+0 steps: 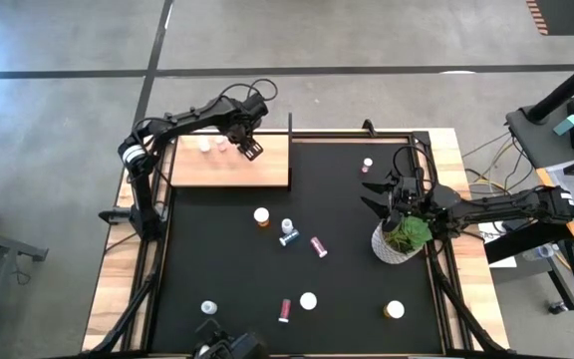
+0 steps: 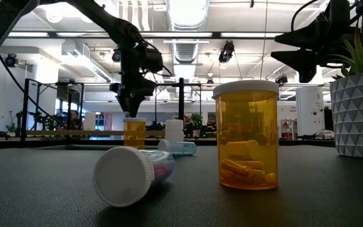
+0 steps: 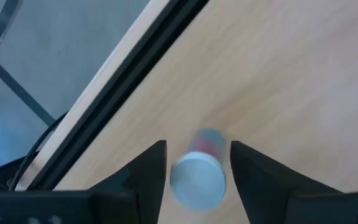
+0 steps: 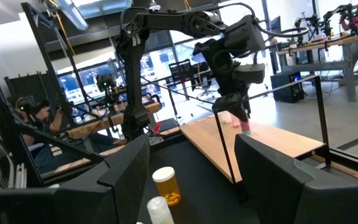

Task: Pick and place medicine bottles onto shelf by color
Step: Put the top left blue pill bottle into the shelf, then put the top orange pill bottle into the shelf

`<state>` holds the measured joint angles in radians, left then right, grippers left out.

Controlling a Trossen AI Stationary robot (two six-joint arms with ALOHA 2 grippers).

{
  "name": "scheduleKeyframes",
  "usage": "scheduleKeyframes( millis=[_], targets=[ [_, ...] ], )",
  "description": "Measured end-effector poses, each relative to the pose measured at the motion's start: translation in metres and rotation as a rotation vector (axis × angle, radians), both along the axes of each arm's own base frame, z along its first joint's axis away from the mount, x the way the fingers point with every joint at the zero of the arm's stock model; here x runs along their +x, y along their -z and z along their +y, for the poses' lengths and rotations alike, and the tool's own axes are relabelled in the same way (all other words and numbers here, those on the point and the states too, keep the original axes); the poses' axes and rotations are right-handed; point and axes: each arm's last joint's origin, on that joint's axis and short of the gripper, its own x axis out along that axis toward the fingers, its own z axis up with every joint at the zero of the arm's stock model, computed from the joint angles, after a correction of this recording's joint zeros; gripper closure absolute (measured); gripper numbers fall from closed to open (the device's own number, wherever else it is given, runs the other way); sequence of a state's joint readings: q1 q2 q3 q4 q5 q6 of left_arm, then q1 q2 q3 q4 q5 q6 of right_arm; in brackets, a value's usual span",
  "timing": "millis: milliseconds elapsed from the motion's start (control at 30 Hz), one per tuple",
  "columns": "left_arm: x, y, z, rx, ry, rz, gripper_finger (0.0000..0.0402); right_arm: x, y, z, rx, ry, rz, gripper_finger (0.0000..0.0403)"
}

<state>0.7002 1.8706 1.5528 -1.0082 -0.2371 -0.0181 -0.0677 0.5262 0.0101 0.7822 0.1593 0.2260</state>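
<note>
Presently, the left claw hangs over the flat pale-wood shelf board with its jaws apart. The small pink medicine bottle with a white cap stands upright on the board directly between them. Only narrow gaps show on either side of the cap, and no firm contact can be made out. The step in hand is judged to be the setting-down of this bottle.

1. The jaws should be opened fully before any travel, so that the cap is not dragged.
2. The claw should be lifted straight up. A sideways move risks tipping the bottle.
3. The board just beyond the pink bottle, away from the claw, is bare. Colour groups should be kept apart on the board.

Farther from the claw, on the black table mat, the remaining bottles are scattered, some upright and some lying.

- The translucent orange bottle with a white cap stands upright, and capsules lie at its bottom.
- The clear bottle lying on its side shows pinkish contents that cannot be identified.

Farthest off, the right claw waits with its jaws wide apart and nothing between them. It is beside the white faceted pot, in which a green plant is held.
</note>
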Motion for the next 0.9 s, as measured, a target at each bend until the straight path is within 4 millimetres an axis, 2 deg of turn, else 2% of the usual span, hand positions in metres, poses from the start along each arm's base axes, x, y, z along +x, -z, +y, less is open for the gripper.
scheduleKeyframes(
  millis=[200,400,633,900],
  targets=[
    [0.003,-0.009,0.001,0.028,0.005,-0.035,0.02,0.0,0.0,0.0,0.0,0.0,0.0,0.0177],
    [0.004,-0.043,-0.008,0.058,0.123,-0.153,0.0179,0.0,0.0,0.0,-0.001,0.0,0.0,0.0177],
    [0.017,-0.08,-0.043,0.154,0.406,-0.293,0.0178,0.0,0.0,0.0,0.001,0.0,0.0,0.0177],
    [0.035,-0.093,-0.087,0.144,0.559,-0.37,0.0178,0.0,0.0,0.0,0.001,0.0,0.001,0.0177]
  ],
)
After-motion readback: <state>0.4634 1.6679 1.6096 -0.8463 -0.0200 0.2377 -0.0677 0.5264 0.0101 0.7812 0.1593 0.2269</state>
